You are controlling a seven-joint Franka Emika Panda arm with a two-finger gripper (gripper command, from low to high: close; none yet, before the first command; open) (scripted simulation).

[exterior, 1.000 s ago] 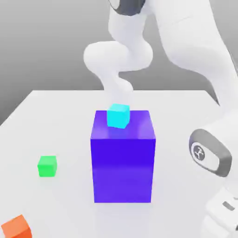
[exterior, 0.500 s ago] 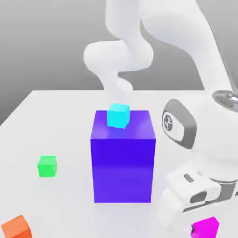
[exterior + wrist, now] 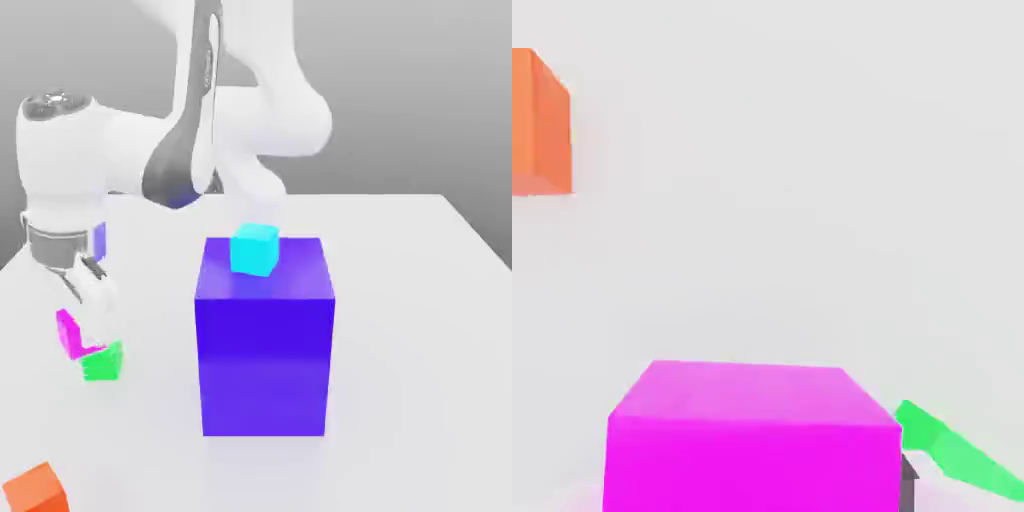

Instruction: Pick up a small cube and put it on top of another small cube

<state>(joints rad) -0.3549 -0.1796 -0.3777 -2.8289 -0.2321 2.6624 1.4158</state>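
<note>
The small cube (image 3: 68,333) is magenta and hangs tilted in my gripper (image 3: 78,322), which is shut on it at the exterior view's left. Directly below it, slightly to the right, another small cube (image 3: 102,362), bright green, rests on the white table (image 3: 420,330). The two cubes look very close, and I cannot tell whether they touch. In the hand view the magenta cube (image 3: 752,440) sits large between my fingers, with a sliver of the green cube (image 3: 952,455) showing past its edge.
A big blue-violet block (image 3: 265,340) stands mid-table with a cyan cube (image 3: 254,250) on top. An orange cube (image 3: 35,490) lies at the near left corner and is also in the hand view (image 3: 540,125). The arm's white links arch over the back of the table.
My arm has swung from the exterior view's right to its left, carrying the magenta cube off the table to a spot just above the green cube. The green cube has not moved.
</note>
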